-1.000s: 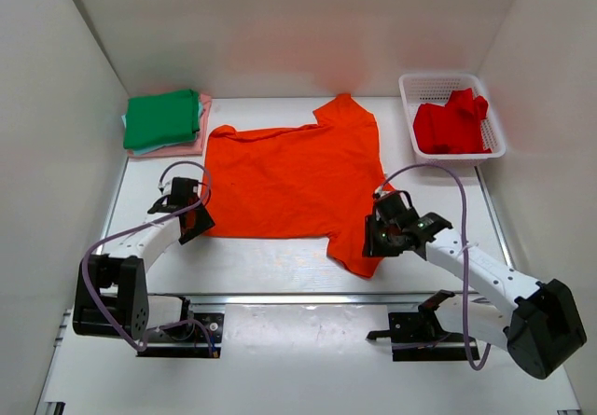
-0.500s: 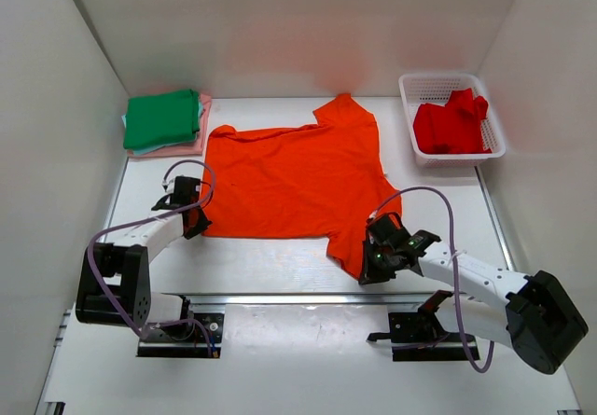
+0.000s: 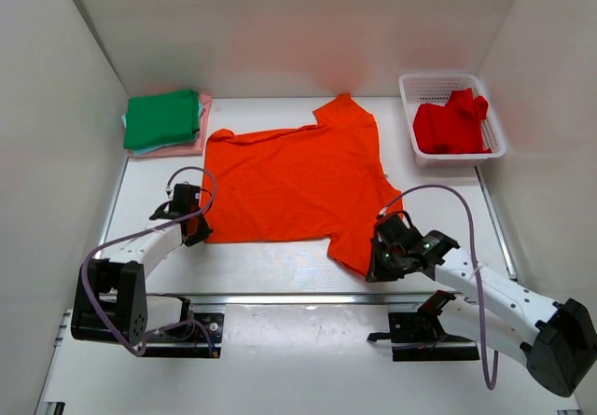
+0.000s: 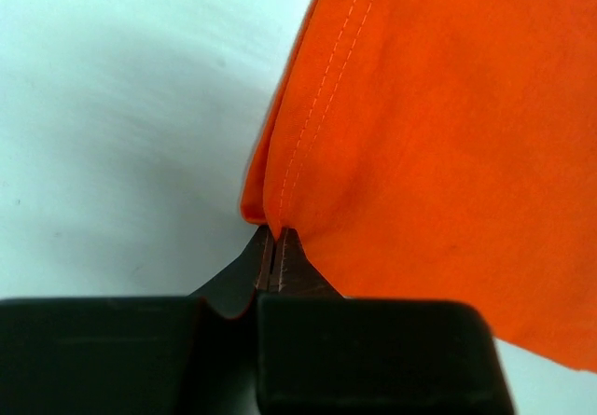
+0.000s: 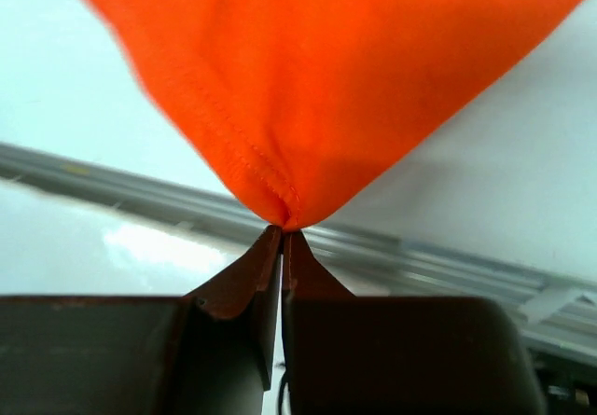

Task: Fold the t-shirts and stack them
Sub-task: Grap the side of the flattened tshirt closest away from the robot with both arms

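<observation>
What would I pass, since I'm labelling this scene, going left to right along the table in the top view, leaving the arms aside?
green t-shirt on top of the folded stack → orange t-shirt spread out → white mesh basket holding the red t-shirt

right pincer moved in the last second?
Yes. The right pincer, shut on a sleeve of the orange t-shirt, has shifted toward the near-edge rail, away from the basket.
</observation>
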